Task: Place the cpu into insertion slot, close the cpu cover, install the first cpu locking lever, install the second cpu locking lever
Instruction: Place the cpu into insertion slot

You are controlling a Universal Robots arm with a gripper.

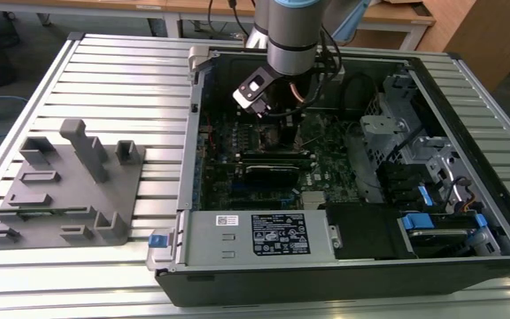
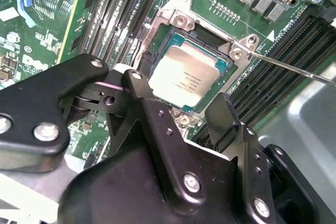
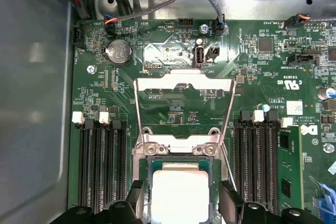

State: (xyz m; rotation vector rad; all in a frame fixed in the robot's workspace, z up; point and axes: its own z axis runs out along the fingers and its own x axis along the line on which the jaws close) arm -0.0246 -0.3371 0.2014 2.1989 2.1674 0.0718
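While the gripper (image 2: 177,90) hangs low over the green board, its two black fingers (image 2: 157,124) stand wide apart, wider than the chip between them, and they hold nothing. Just below them the cpu (image 2: 184,74) lies flat in the insertion slot (image 2: 203,35), silver top upward; I cannot tell if a finger touches it. In the first wrist view the cpu cover (image 3: 157,82) stands open beyond the slot, joined to it at the hinge side, and the board shows through its cut-out middle. In the second wrist view one thin locking lever (image 2: 294,69) runs out sideways from a corner of the slot, free of the cover. Long black memory slots (image 3: 102,166) lie on both sides of the slot, and further away a round battery (image 3: 119,52) sits on the board. In the exterior view the arm (image 1: 292,40) comes down into the open computer case (image 1: 237,276), which lies on a ribbed table (image 1: 122,73). A grey holder (image 1: 64,193) rests on the table at the exterior view's left, well apart from the case.
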